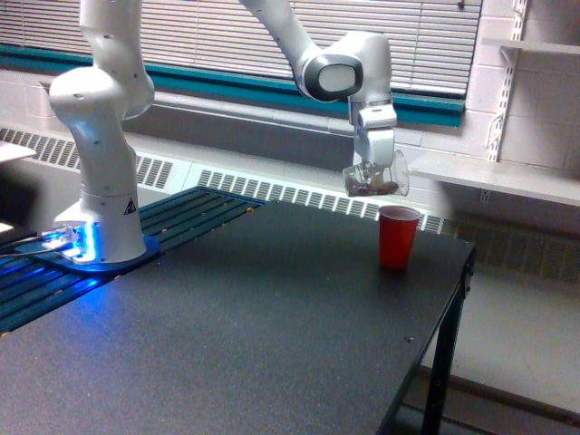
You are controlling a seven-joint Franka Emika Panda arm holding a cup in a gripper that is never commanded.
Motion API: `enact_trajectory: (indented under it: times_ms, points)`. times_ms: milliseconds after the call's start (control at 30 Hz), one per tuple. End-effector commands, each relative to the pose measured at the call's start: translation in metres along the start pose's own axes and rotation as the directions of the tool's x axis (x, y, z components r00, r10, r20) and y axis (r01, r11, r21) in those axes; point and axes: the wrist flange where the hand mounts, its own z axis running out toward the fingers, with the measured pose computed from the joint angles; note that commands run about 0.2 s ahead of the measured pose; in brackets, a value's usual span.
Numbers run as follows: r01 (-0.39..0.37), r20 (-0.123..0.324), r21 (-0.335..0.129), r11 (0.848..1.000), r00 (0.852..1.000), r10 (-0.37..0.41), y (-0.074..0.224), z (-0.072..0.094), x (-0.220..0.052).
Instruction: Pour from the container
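Observation:
The clear plastic container (375, 179) hangs in the air, nearly upright, with reddish bits at its bottom. My gripper (374, 156) is shut on it from above. It sits just up and to the exterior view's left of the red cup (398, 236), which stands upright on the black table (227, 326) near the far right edge. The container's base is a little higher than the cup's rim and is apart from it.
The arm's white base (100, 217) with a blue light stands at the exterior view's left on a slatted platform. The table's right edge (453, 299) drops off close to the red cup. A white shelf (507, 181) runs behind.

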Motion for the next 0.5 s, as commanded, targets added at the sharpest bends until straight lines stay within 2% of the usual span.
enact_trajectory:
  times_ms: [33,367,500]
  points:
    - [0.035,0.030,-0.024,0.999,0.999,-0.034,0.0062,-0.0030,0.0019]
    - [0.063,0.083,-0.045,0.997,0.995,-0.059,0.0144,-0.0054,0.0062]
    - [0.076,0.103,-0.040,0.996,0.992,-0.072,0.0123,-0.0031,0.0076]
